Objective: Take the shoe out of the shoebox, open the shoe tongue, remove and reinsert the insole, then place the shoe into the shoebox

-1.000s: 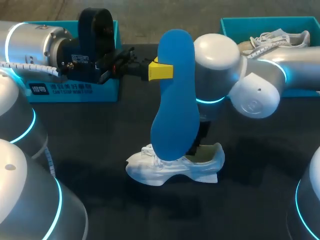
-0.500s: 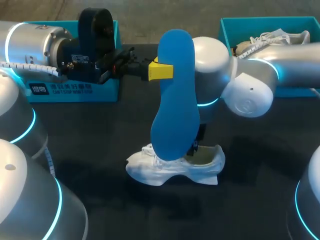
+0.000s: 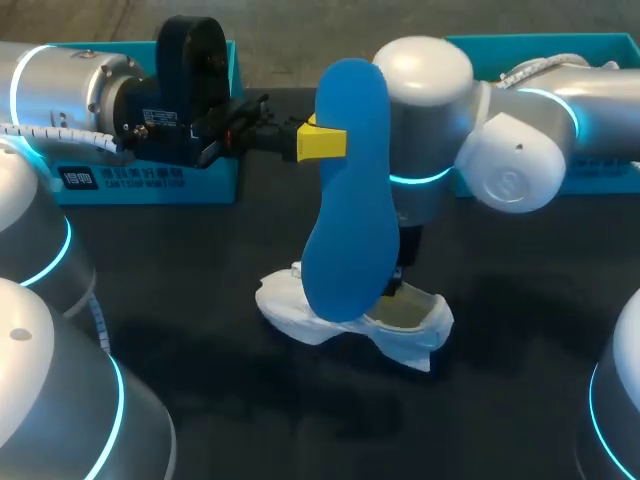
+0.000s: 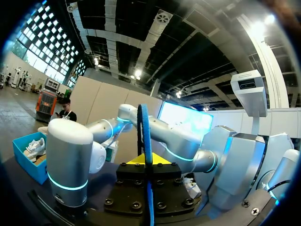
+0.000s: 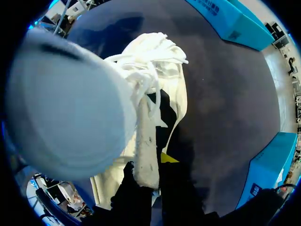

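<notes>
Centrally, the shoe (image 3: 410, 340) hangs tilted from the right gripper, just over the dark table (image 3: 520, 330), well apart from every table edge, with bare tabletop on all sides of it. The left shoebox (image 3: 150, 180) stands at the far edge behind the left arm (image 3: 80, 90). The right shoebox (image 3: 600, 45) stands at the far right corner. Open table lies between the two boxes, and between each box and the shoe.

The left gripper (image 3: 322, 140) is pressed onto the blue insole (image 3: 348, 200) near its upper end. It holds the insole upright in the air, with the lower end hanging just over the shoe's laced front. In the left wrist view the insole (image 4: 143, 136) shows edge-on between the fingers.

The right arm (image 3: 430, 110) comes down behind the insole to the shoe's opening. In the right wrist view the right gripper (image 5: 153, 165) is pinched on a white strip of the shoe (image 5: 160, 75).

Hidden or unclear:
- In the head view the insole covers the middle of the shoe and most of the right gripper.
- The right arm covers most of the right shoebox. Only the left wrist view shows a second shoe (image 4: 35, 146) lying inside it.
- A large, pale, blurred shape beside the right gripper hides part of the shoe in the right wrist view. What it is cannot be told.
- Whether the strip is the tongue cannot be told.
</notes>
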`<state>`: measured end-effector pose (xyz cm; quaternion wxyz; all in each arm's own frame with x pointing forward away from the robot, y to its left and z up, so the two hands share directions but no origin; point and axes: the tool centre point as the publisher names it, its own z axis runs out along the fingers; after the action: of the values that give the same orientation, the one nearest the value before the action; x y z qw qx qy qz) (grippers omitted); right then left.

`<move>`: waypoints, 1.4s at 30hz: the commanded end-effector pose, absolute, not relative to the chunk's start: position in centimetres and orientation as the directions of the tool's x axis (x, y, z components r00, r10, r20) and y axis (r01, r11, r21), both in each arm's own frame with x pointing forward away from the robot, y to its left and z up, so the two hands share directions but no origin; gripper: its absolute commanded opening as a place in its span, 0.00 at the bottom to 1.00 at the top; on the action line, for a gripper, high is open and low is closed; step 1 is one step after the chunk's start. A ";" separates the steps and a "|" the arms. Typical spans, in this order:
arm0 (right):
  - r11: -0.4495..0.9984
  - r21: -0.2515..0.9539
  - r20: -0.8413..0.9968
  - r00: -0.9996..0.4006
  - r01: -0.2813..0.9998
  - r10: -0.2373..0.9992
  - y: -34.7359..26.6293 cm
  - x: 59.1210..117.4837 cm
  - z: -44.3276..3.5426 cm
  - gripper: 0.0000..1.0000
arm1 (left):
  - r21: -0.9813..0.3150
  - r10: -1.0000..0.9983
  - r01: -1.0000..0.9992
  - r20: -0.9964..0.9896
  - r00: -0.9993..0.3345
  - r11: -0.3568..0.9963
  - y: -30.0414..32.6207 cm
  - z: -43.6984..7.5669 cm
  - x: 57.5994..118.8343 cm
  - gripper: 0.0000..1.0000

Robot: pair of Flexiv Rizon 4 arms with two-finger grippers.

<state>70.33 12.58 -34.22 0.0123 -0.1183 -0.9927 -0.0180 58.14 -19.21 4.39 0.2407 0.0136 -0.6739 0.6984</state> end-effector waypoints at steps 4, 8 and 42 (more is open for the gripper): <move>0.971 0.050 0.025 -0.972 0.235 0.234 11.6 69.9 -33.5 0.00 | -0.935 0.317 -0.355 0.343 -0.884 0.023 -19.3 4.3 58.1 0.00; 0.971 0.050 0.025 -0.972 0.235 0.234 11.6 69.9 -33.5 0.00 | -0.935 0.317 -0.355 0.343 -0.884 0.023 -19.3 4.3 58.1 0.00; 0.242 0.186 0.225 -0.281 0.952 0.933 11.4 65.6 -32.4 0.00 | -0.935 0.317 -0.355 0.343 -0.884 0.023 -19.3 4.3 58.1 0.00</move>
<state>66.27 11.09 -31.98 0.0601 -0.5764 -0.8061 -0.1198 58.14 -19.21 4.39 0.2407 0.0137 -0.6739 0.6984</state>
